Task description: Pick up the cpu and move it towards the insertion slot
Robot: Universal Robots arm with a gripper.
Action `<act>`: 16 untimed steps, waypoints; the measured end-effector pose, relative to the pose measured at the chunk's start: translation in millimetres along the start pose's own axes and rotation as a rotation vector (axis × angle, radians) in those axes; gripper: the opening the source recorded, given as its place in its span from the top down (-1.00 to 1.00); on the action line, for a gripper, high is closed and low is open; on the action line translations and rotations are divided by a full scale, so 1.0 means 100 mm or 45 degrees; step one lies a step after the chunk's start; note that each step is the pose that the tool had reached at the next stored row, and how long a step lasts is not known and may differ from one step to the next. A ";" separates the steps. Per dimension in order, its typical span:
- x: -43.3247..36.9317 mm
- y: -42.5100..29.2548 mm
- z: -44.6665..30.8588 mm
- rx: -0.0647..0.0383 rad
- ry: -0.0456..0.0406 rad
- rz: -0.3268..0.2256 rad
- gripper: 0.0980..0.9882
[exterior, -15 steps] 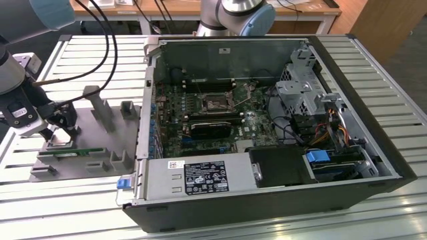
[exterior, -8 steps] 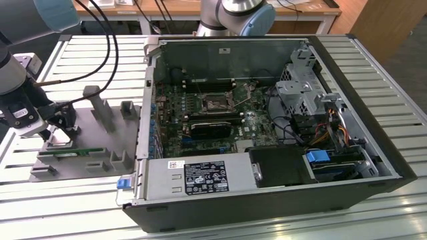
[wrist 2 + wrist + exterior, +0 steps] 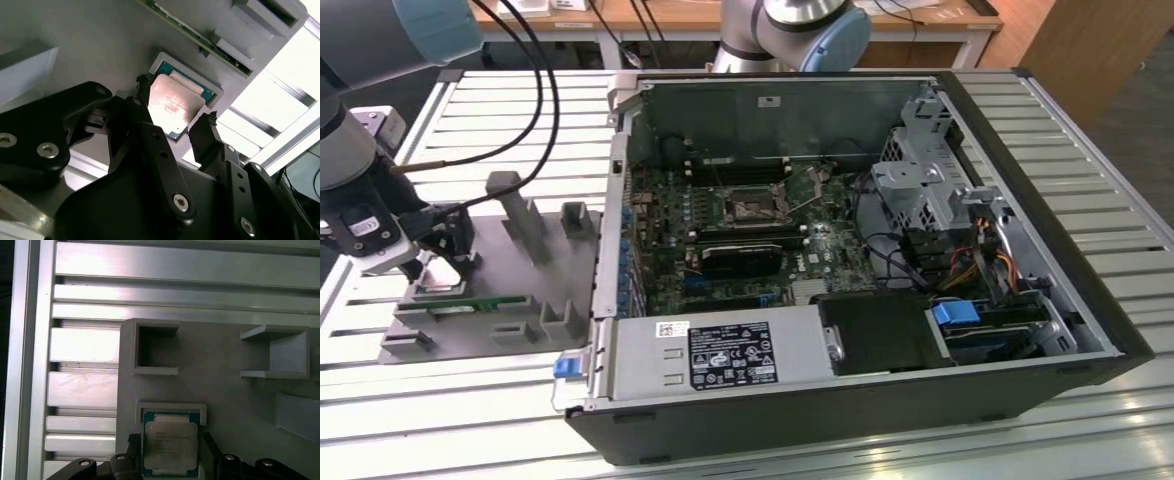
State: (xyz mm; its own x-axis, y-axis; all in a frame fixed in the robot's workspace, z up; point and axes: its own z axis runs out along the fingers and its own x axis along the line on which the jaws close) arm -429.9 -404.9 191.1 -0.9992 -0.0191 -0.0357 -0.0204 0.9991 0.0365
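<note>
Now the hand (image 3: 175, 101) is open — its fingers sit on both sides of the cpu (image 3: 171, 445) in the grey tray (image 3: 225, 390)

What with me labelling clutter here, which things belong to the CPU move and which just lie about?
Job: cpu, seated in the grey tray; gripper, straddling it; insertion slot, in the computer case.
Lying about: green memory stick; black heatsink block; power supply.
</note>
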 end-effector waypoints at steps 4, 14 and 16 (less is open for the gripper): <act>0.000 -0.002 0.022 0.000 0.000 0.001 -0.10; 0.002 -0.004 0.088 0.000 0.000 0.001 -0.10; 0.002 -0.004 0.090 0.000 0.000 0.001 -0.10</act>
State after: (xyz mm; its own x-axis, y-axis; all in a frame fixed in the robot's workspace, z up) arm -429.8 -404.9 182.1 -0.9992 -0.0184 -0.0353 -0.0197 0.9991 0.0364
